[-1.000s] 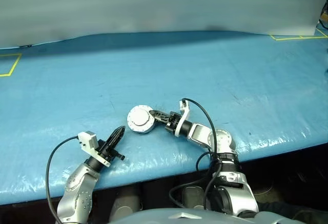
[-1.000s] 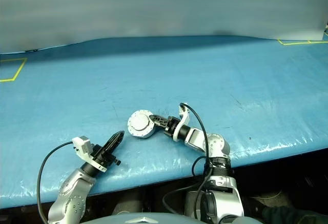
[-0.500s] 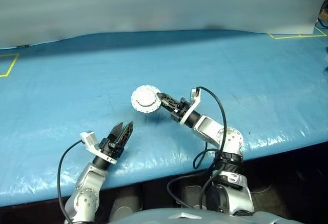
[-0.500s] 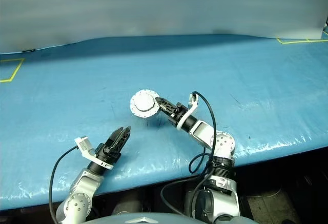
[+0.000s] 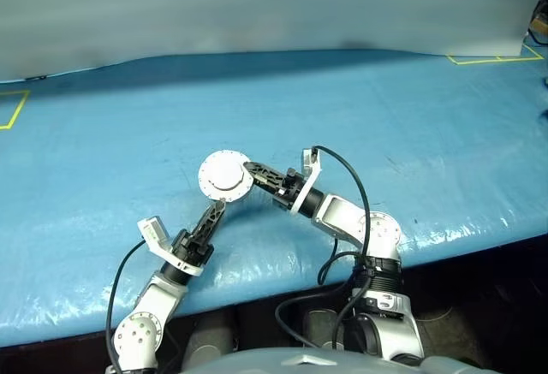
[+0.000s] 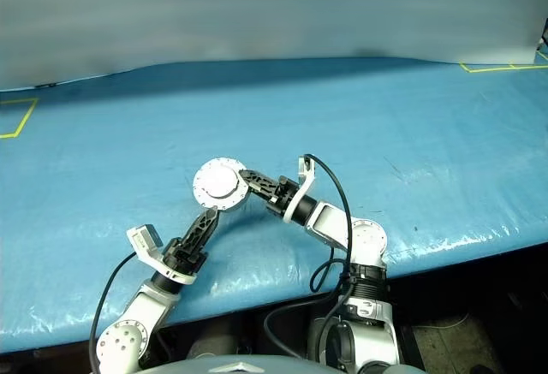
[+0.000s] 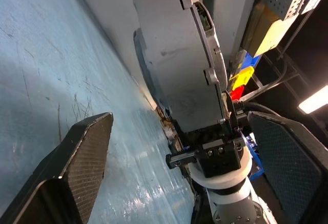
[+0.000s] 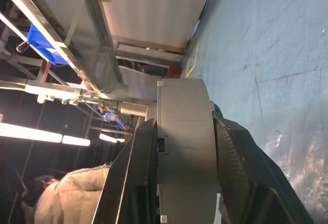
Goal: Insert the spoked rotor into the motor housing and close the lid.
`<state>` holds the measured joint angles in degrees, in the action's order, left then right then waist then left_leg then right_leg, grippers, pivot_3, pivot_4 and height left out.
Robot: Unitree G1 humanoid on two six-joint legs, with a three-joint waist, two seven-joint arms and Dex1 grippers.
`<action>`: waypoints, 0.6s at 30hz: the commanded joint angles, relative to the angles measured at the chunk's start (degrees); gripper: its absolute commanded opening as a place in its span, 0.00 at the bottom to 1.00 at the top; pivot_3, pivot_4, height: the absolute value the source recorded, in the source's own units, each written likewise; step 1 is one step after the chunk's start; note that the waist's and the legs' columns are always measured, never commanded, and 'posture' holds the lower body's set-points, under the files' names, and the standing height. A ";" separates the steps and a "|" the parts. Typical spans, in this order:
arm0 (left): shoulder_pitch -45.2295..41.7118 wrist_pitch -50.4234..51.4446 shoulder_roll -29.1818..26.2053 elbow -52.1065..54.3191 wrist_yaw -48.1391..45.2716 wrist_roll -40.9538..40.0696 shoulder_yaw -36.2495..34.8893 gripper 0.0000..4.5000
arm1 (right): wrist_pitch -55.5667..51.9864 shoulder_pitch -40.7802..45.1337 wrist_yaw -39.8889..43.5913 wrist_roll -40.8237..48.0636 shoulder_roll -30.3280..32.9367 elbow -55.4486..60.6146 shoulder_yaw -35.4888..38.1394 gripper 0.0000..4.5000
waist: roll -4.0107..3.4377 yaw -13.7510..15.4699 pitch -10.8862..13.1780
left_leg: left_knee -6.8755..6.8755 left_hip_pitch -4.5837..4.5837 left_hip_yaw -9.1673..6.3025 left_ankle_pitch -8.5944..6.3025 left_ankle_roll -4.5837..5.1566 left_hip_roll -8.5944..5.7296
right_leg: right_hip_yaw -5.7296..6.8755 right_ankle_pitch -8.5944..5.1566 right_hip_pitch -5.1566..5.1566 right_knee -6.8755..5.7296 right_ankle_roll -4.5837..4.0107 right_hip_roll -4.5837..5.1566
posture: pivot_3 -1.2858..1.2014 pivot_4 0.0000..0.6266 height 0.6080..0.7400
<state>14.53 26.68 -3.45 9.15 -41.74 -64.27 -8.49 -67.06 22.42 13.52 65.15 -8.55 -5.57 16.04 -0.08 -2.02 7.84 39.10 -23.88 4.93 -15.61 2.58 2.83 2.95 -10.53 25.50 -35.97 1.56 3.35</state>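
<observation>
The right end effector [image 5: 250,169] reaches forward-left, clamping the motor housing [image 5: 225,176] roughly flat above the blue counter [image 5: 411,109]. Below it, the left end effector [image 7: 179,147] angles upward, fingers wide apart.

Your right gripper [image 8: 187,183] has its 2 black fingers [image 8: 134,178] pressed against opposite flat faces of the motor housing [image 8: 184,147], so you see the grey puck edge-on between them. Beside it stretches the blue table cover [image 8: 266,65], scratched and glossy. Past the housing you have a pale wall panel [image 8: 154,8], metal shelving [image 8: 61,39] with a blue bin [image 8: 43,47], strip lights [image 8: 31,133], and a person in a light jacket [image 8: 66,201].
</observation>
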 commanded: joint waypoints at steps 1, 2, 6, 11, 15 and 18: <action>-0.68 0.06 1.30 2.21 -1.15 -1.92 -0.77 1.00 | -0.25 -0.94 1.98 3.40 -2.32 2.80 -1.69 0.27 | 0.01 0.04 0.00 | 0.00 0.00 -0.01 0.00 0.00 -0.08 | -0.01 0.00 0.00 0.00 0.00 0.01 | 0.52 0.24 1.00; -0.79 0.10 1.52 2.14 -1.04 -2.04 -0.95 1.00 | -0.25 -1.10 1.96 3.45 -2.36 2.95 -1.98 0.27 | 0.01 0.01 0.00 | 0.00 0.00 0.00 0.00 0.00 -0.13 | -0.02 0.00 0.00 0.00 0.00 0.02 | 0.52 0.24 1.00; -1.61 -0.11 2.60 1.20 -0.72 -2.06 -1.64 1.00 | -0.86 -1.94 2.55 3.78 -2.19 4.40 -3.85 0.27 | 0.03 0.01 0.01 | 0.00 0.00 -0.01 0.00 0.01 -0.17 | -0.03 0.00 0.00 0.00 0.02 0.02 | 0.52 0.24 1.00; -2.67 0.50 4.34 1.24 0.07 -3.38 -2.51 1.00 | -1.17 -2.66 2.95 4.33 -2.11 5.80 -5.15 0.27 | 0.20 0.00 0.11 | 0.01 0.00 -0.03 0.00 0.01 -0.17 | -0.04 0.00 -0.01 0.00 0.02 0.01 | 0.52 0.24 1.00; -3.06 0.75 4.59 0.77 -0.23 -3.39 -2.97 1.00 | -0.99 -2.93 2.78 4.75 -1.96 6.11 -5.54 0.27 | 0.30 0.04 0.17 | 0.01 -0.01 -0.03 -0.01 0.03 -0.18 | -0.05 -0.01 -0.01 0.00 0.04 0.02 | 0.52 0.24 1.00; -3.01 1.01 4.98 0.22 -0.37 -4.18 -3.63 0.86 | -0.91 -3.01 2.70 4.83 -1.98 6.30 -5.64 0.27 | 0.32 0.03 0.18 | 0.01 -0.01 -0.03 -0.02 0.03 -0.18 | -0.05 -0.01 -0.01 0.01 0.04 0.02 | 0.52 0.24 1.00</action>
<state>11.81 27.31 1.02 9.08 -41.41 -66.73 -11.50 -68.21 20.30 14.09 66.46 -8.34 -2.94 11.68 0.24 -1.99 8.02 39.11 -23.89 4.90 -15.63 2.61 2.65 2.90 -10.54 25.48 -35.96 1.60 3.37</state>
